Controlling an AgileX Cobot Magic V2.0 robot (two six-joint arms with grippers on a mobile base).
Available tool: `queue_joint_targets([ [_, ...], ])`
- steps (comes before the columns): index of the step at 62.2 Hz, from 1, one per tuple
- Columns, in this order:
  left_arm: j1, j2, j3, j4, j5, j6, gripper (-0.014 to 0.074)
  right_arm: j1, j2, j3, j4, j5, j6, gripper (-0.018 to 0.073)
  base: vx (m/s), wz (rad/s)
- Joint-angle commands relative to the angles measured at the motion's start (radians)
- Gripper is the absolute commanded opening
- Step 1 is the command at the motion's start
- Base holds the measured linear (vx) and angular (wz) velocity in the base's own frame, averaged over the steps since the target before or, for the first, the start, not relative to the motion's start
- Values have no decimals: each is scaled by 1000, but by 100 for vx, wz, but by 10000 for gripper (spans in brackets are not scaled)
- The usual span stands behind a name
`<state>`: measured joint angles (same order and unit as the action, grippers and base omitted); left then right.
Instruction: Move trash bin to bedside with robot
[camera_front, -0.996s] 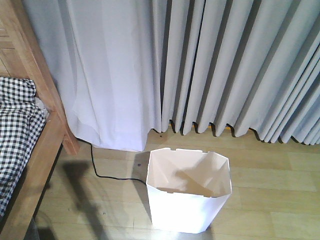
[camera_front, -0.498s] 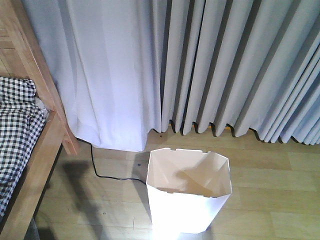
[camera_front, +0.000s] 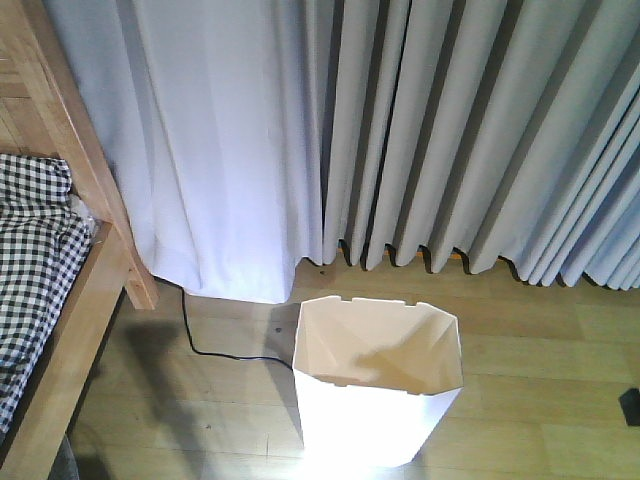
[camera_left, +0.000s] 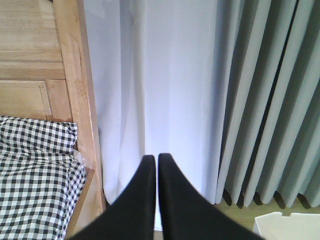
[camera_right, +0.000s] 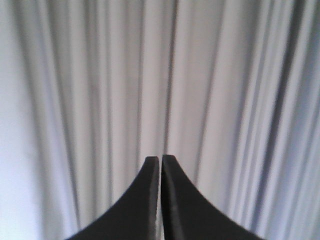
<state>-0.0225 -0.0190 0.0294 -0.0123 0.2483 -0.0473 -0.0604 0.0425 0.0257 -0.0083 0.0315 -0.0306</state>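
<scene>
Bin placement was what I watched: the white trash bin stood upright on the wood floor, near the bed frame but still apart. Left gripper and right gripper were both clenched, empty. I judged a slow nudge low on its wall best, avoiding the black cord.

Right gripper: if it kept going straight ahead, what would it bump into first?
Probably the curtain. The right gripper, shut and holding nothing, points straight at its pale folds, and nothing else shows in between. How far away it hangs is unclear.
</scene>
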Motion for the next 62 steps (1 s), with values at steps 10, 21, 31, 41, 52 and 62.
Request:
queue_joint_targets([
  [10, -6, -10, 29, -4, -74, -9, -6, 35, -67, 21, -20, -45, 64, -11, 0, 0],
  [21, -6, -10, 29, -4, -74, -9, -6, 35, -67, 21, -20, -48, 66, -11, 0, 0],
  [31, -6, -10, 29, -4, -74, -9, -6, 35, -67, 21, -20, -48, 52, -11, 0, 0],
  [41, -6, -10, 29, -4, -74, -9, -6, 35, -67, 21, -20, -48, 47, -11, 0, 0],
  [52, -6, -10, 29, -4, -74, -9, -6, 35, -67, 21, -20, -47, 47, -11, 0, 0],
  [62, -6, -10, 29, -4, -74, -9, -6, 35, -67, 21, -20, -47, 47, -11, 0, 0],
])
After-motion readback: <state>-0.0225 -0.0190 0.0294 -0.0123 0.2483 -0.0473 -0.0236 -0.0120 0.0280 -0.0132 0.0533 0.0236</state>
